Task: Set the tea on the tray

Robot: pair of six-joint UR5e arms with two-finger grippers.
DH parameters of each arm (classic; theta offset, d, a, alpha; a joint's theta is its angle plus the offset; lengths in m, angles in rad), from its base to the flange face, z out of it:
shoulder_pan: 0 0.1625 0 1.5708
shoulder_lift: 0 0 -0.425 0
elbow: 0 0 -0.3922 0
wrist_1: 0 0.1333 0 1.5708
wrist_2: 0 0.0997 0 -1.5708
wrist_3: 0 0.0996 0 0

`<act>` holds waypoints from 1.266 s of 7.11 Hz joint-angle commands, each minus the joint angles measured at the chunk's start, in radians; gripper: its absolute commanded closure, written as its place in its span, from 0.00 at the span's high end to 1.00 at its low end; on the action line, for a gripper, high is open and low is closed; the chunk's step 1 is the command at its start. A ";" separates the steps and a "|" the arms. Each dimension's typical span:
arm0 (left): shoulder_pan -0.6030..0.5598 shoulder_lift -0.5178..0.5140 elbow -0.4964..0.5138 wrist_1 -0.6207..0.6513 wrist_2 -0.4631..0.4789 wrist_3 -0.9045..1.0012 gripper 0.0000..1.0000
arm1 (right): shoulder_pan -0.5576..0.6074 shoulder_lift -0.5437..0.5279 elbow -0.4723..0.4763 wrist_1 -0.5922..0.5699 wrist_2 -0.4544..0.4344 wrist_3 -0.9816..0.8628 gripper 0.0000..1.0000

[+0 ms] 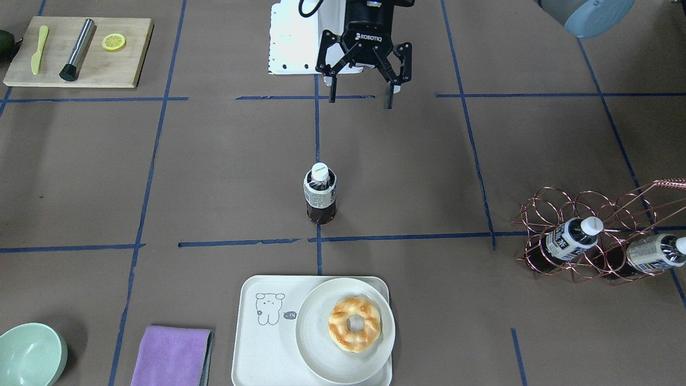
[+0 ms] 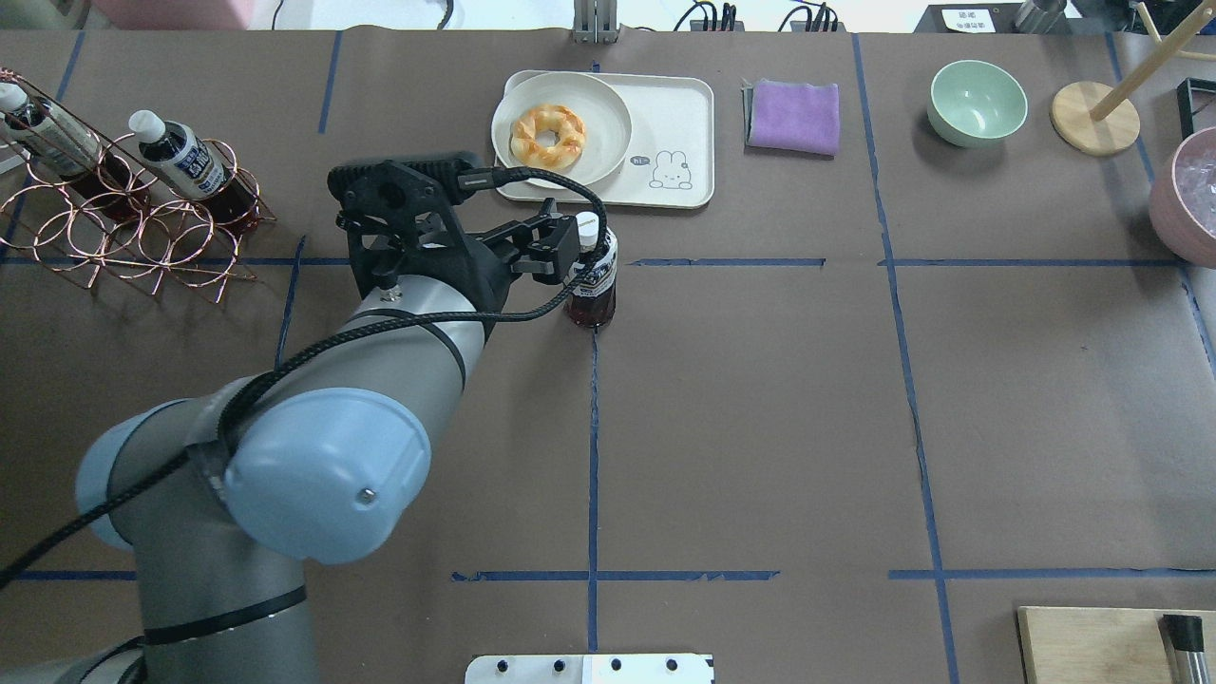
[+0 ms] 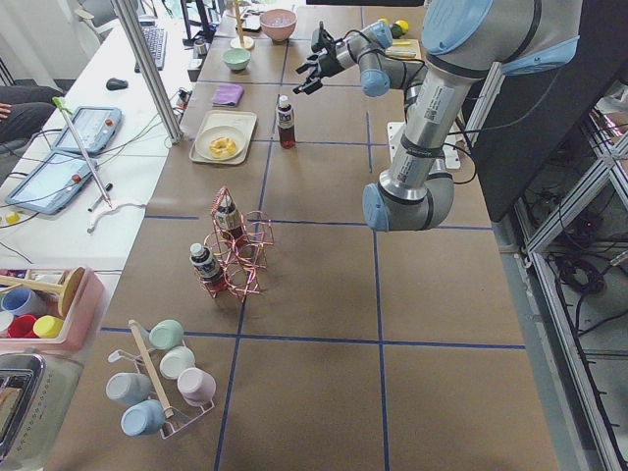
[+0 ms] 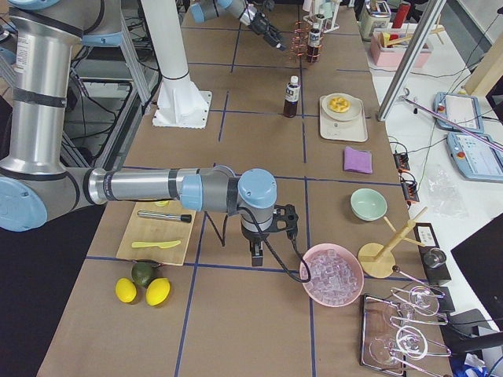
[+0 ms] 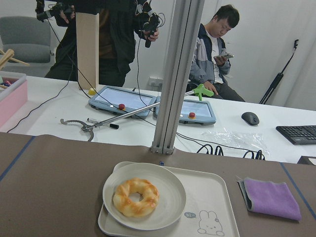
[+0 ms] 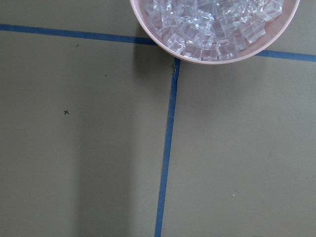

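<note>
One tea bottle (image 1: 320, 193) stands upright on the counter (image 1: 429, 187), on a blue tape line (image 1: 317, 128), apart from the tray (image 1: 268, 343) carrying a plate (image 1: 316, 348) with a doughnut (image 1: 337, 327). The left pincer (image 1: 360, 101) hangs open and empty on the robot's side of it. The right pincer (image 4: 258, 255) is by the ice bowl (image 4: 306, 279), open.

The brown worktop (image 1: 214, 177), gridded with blue tape (image 1: 317, 134), carries the tea (image 1: 320, 194) upright mid-table. The tray (image 1: 257, 354), a purple cloth (image 1: 170, 355) and a green bowl (image 1: 29, 356) line one edge. A copper wire rack (image 1: 611, 241) and a wooden cutting board (image 1: 128, 64) sit well apart.
</note>
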 commanded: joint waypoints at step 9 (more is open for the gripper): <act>-0.701 0.408 -0.045 0.424 -1.172 0.830 1.00 | -0.079 0.116 0.008 0.133 0.137 0.026 0.99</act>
